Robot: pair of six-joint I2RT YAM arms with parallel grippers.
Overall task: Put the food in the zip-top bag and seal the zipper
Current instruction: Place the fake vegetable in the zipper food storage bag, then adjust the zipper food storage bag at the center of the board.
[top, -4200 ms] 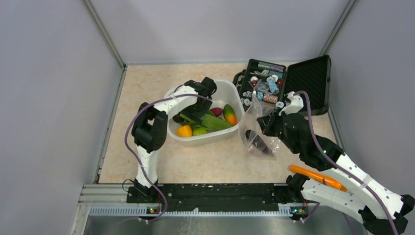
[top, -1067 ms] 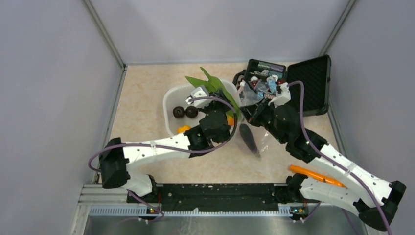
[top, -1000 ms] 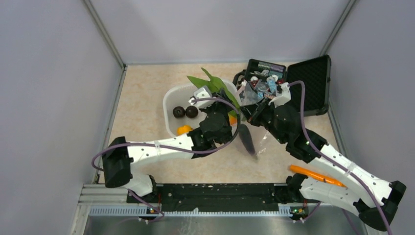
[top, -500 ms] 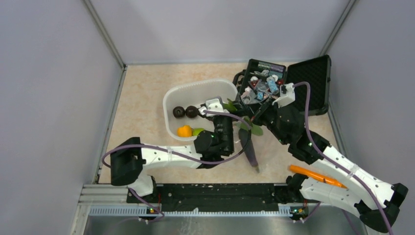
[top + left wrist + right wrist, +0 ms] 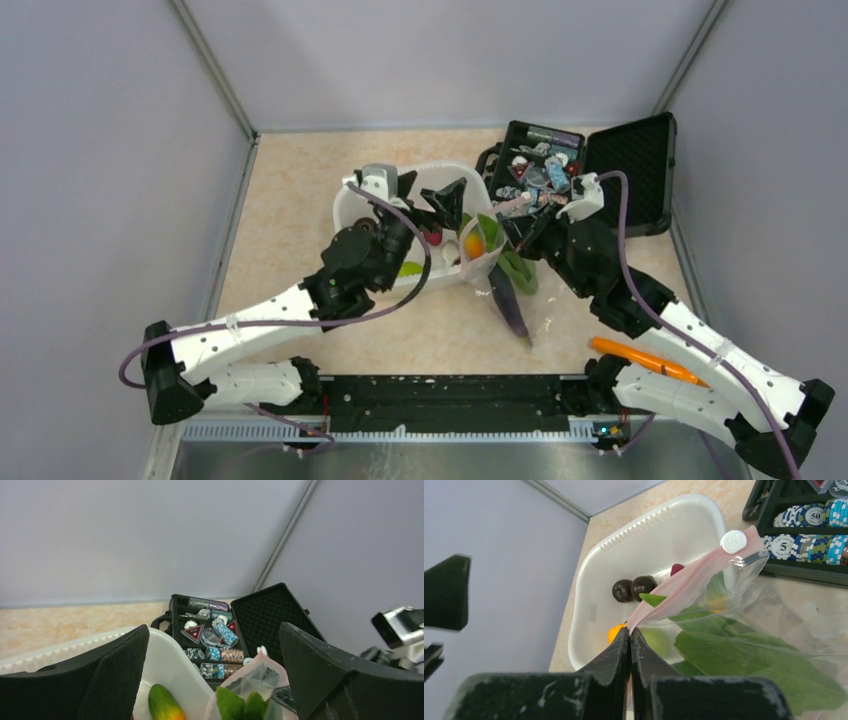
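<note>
- The left gripper (image 5: 430, 192) hangs over the white tub (image 5: 649, 530) with its jaws spread wide. The left wrist view shows nothing between them.
- The food not yet bagged lies in the tub under it, toward the tub's near side:
  - two dark round pieces (image 5: 633, 588);
  - an orange fruit (image 5: 615, 631);
  - a green fruit (image 5: 408, 268);
  - an orange-and-green fruit (image 5: 472, 240) against the tub's right wall.
- The left arm is the nearer one for all of these. The next pick needs the gripper turned down into the tub.
- The right gripper (image 5: 630, 632) is pinched tight on the zipper (image 5: 694, 587), holding the zip-top bag (image 5: 774, 625) up just right of the tub.
- The zipper's long axis runs from that pinch away along the tub's right wall toward the black case (image 5: 625, 165). The bag's mouth faces the tub, and its body trails onto the tabletop (image 5: 290, 200).
- The long green leaf (image 5: 744, 655) and the eggplant (image 5: 508, 300) are inside the bag.
- Half a second ago the left gripper was at the bag's mouth, right of the tub, carrying the leaf. Now the leaf is in the bag and the gripper has swung back over the tub empty.
- The right gripper's hold on the zipper looks unchanged.
</note>
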